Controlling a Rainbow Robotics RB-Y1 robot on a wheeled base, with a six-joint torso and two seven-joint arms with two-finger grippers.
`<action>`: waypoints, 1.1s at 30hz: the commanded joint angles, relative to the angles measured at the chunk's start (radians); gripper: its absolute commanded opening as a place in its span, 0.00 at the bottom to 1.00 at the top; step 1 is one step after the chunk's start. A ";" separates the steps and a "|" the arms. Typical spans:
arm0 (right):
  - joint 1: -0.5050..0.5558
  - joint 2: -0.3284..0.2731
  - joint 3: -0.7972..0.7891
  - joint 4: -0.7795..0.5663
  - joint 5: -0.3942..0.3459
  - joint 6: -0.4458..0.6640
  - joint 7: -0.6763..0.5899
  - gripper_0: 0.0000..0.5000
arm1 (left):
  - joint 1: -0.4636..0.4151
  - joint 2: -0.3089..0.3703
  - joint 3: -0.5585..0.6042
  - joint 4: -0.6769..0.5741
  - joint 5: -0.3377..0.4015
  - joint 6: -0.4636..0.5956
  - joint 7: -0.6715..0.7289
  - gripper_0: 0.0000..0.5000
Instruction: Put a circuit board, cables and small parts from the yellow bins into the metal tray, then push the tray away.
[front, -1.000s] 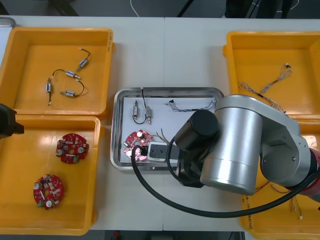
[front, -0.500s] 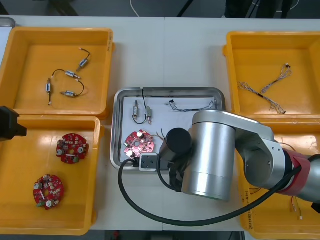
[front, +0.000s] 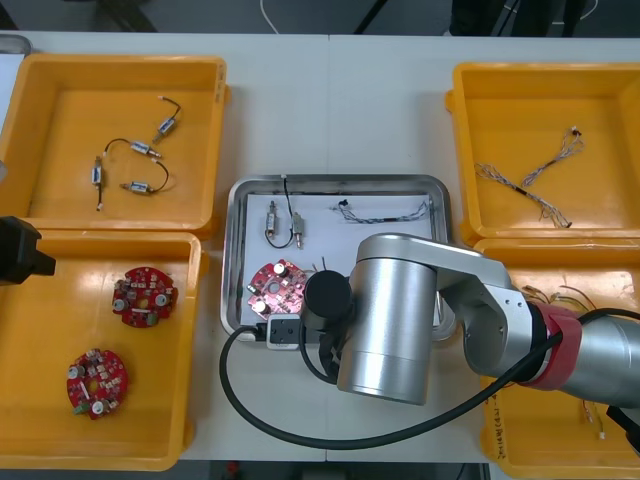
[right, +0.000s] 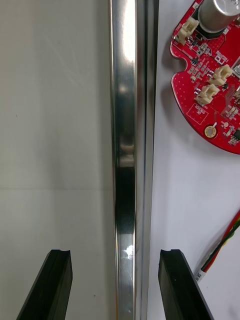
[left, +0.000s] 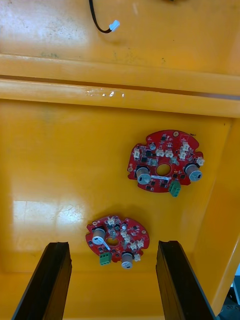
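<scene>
The metal tray (front: 338, 182) lies mid-table and holds a round red circuit board (front: 277, 289), small metal parts (front: 284, 226), a black cable (front: 300, 190) and a thin cable (front: 382, 211). My right arm (front: 390, 320) covers the tray's near side. My right gripper (right: 115, 285) is open astride the tray's rim (right: 127, 125), one finger over the table, the other inside beside the circuit board (right: 215, 85) and a red and yellow cable (right: 220, 252). My left gripper (left: 112, 280) hangs open above the near left bin's two circuit boards (left: 165, 162) (left: 117, 237).
The far left yellow bin (front: 40, 70) holds small metal parts on black cables (front: 130, 165). Thin cables (front: 530, 180) lie in the far right bin. The near left bin (front: 190, 400) carries two boards (front: 143, 296) (front: 96, 380). The left arm (front: 20, 250) sits at the table's left edge.
My right arm has swung left and toward the tray's near edge, from above the tray's inside to over its near rim. The left arm has barely moved.
</scene>
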 joint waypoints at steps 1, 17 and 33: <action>-0.030 0.020 0.030 0.001 0.023 -0.022 -0.027 1.00 | 0.022 0.042 0.033 -0.028 0.009 0.007 -0.038 1.00; -0.028 0.054 0.052 0.055 0.058 -0.048 -0.053 1.00 | 0.022 0.042 0.033 -0.028 0.009 0.007 -0.038 1.00; -0.028 0.065 0.084 0.093 0.092 -0.081 -0.075 0.92 | 0.022 0.042 0.033 -0.028 0.009 0.007 -0.038 1.00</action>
